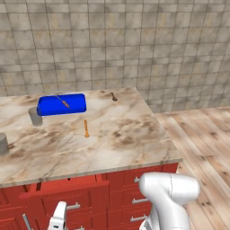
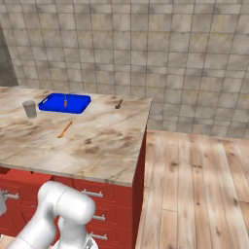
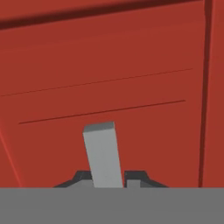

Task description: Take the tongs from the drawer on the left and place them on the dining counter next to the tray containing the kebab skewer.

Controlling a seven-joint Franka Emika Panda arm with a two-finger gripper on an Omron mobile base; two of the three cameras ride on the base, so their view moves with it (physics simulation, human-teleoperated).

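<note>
Gripper (image 3: pixel 105 177) clamped on the silver-grey tongs (image 3: pixel 103 153) down inside the red drawer (image 3: pixel 109 65), while up on the counter (image 1: pixel 126 134) sits the blue tray (image 1: pixel 61 104).

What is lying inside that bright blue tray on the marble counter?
A thin kebab skewer with small orange-brown pieces lies inside the tray, alone. In the left base view the tray's near wall hides part of its floor.
</note>
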